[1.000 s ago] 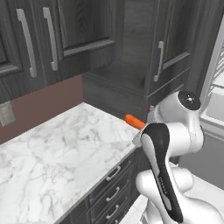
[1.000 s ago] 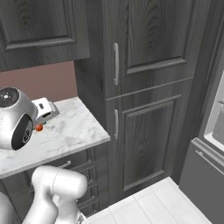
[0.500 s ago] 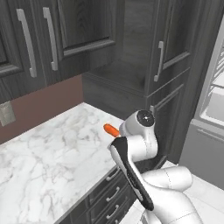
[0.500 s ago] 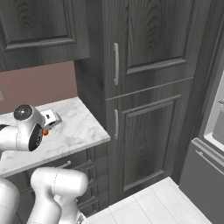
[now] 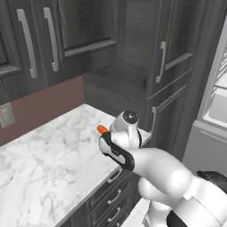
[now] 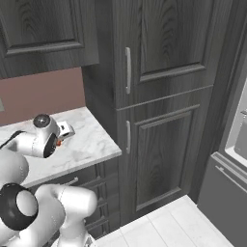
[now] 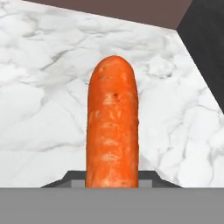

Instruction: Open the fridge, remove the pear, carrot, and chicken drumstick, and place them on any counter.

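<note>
Over the marble counter point(image 5: 48, 164), near its corner by the tall cabinet point(image 6: 159, 106), the gripper point(image 7: 112, 186) grasps the carrot point(image 7: 113, 131).

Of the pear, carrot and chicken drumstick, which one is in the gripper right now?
The carrot: the bright orange tapered stick, clamped in the gripper above the white marble counter.

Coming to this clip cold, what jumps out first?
The bright orange carrot, held lengthwise in the shut jaws above the white marble counter. In the left base view its orange tip pokes out past the white arm, over the counter near the dark cabinets. At the right edge stands the open fridge.
</note>
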Motion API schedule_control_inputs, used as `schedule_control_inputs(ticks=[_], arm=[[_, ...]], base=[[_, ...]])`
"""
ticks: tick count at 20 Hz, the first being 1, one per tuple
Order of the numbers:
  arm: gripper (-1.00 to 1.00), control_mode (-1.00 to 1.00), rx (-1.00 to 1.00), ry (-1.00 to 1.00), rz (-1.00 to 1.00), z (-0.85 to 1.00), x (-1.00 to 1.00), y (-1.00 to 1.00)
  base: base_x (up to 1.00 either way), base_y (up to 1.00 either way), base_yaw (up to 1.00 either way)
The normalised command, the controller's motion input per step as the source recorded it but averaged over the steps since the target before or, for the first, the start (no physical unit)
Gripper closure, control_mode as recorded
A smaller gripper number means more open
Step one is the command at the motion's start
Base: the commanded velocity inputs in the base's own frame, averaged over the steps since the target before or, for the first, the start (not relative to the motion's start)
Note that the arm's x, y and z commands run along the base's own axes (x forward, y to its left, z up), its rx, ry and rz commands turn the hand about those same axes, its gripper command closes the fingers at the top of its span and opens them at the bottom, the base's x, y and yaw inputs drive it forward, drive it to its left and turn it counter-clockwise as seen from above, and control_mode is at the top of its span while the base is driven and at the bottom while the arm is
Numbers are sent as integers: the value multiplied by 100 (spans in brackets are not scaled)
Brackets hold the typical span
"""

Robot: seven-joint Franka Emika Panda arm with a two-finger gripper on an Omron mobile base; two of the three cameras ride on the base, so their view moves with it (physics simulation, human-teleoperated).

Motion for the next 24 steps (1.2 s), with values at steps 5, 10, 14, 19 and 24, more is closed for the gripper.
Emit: schedule_control_inputs(ticks=[5, 10, 14, 19, 24], arm=[[100, -100, -1, 13, -3, -16, 84, 27], [100, -100, -3, 10, -5, -53, 67, 30], [100, -100, -1, 3, -4, -54, 43, 12], [-100, -100, -1, 0, -3, -34, 30, 1], [-100, -100, 0, 0, -2, 2, 8, 0]], base=[[0, 0, 0], [0, 0, 0], [0, 0, 0], [0, 0, 0], [0, 0, 0]])
